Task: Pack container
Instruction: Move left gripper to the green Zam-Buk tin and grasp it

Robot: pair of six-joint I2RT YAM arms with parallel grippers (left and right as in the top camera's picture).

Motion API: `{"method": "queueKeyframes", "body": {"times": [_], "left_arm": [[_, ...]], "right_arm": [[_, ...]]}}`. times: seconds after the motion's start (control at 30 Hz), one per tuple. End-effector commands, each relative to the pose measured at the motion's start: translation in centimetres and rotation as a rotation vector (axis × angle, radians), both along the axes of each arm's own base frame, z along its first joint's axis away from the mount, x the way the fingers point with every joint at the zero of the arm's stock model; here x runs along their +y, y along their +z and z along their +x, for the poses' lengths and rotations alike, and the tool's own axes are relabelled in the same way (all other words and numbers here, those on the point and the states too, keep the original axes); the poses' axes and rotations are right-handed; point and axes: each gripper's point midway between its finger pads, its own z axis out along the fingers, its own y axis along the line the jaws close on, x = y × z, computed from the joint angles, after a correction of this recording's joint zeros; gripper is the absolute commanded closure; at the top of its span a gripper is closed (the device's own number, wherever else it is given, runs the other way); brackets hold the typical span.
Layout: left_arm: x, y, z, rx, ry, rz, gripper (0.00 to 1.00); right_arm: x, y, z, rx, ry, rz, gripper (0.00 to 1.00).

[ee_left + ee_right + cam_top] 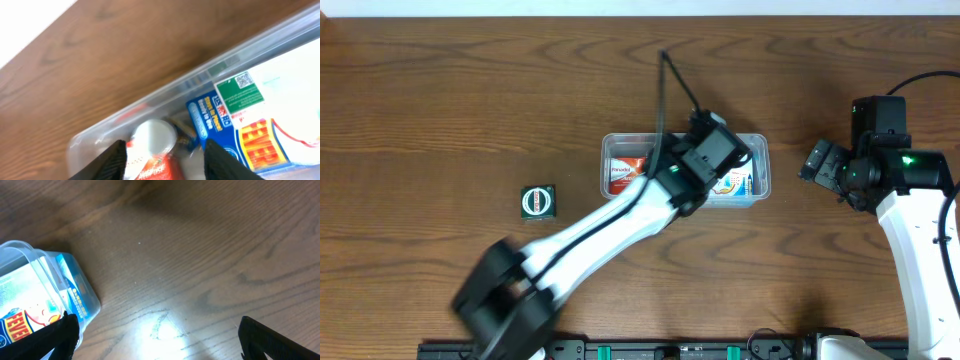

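Observation:
The clear plastic container [616, 145] stands at the table's middle with a red-and-white box [626, 172] and a blue-and-white box [739, 186] inside. My left gripper [720, 140] hovers over the container's middle. In the left wrist view its fingers [165, 162] are open above the red-and-white packet [155, 162], with the blue box [240, 125] beside it and the container's rim [150, 102] behind. My right gripper [817, 162] is open and empty to the right of the container; in its view [155, 340] the container's corner [82, 292] shows at the left.
A small dark green box [538, 201] with a round label lies on the wood table to the left of the container. The right arm's base stands at the right edge.

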Motion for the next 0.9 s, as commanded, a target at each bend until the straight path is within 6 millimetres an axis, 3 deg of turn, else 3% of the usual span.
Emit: {"method": "queueKeyframes", "body": {"times": [0.0,0.1,0.17,0.3,0.37,0.53,0.7,0.87], "left_arm": [[2.1,6.3,-1.4,-0.079,0.081,-0.159,0.43],[5.3,8.9,-2.9,-0.085,0.133,-0.191,0.37],[9.1,9.4,-3.8,-0.057,0.255,-0.209,0.33],[17.8,7.9,-5.3,0.052,0.579,-0.209,0.23],[20.1,6.5,-5.6,0.141,0.642,-0.209,0.2],[22.5,2.6,-5.4,0.346,0.676,-0.25,0.01],[25.8,-1.1,-4.5,0.45,0.81,-0.223,0.02],[25.1,-5.8,-3.0,0.637,0.671,-0.256,0.02]], "right_arm": [[-0.2,0.0,0.0,0.0,-0.018,0.0,0.01],[-0.2,0.0,0.0,0.0,-0.018,0.0,0.01],[-0.2,0.0,0.0,0.0,-0.018,0.0,0.01],[-0.2,0.0,0.0,0.0,-0.018,0.0,0.01],[-0.2,0.0,0.0,0.0,-0.018,0.0,0.01],[-0.2,0.0,0.0,0.0,-0.018,0.0,0.01],[-0.2,0.0,0.0,0.0,-0.018,0.0,0.01],[-0.2,0.0,0.0,0.0,-0.018,0.0,0.01]]}}
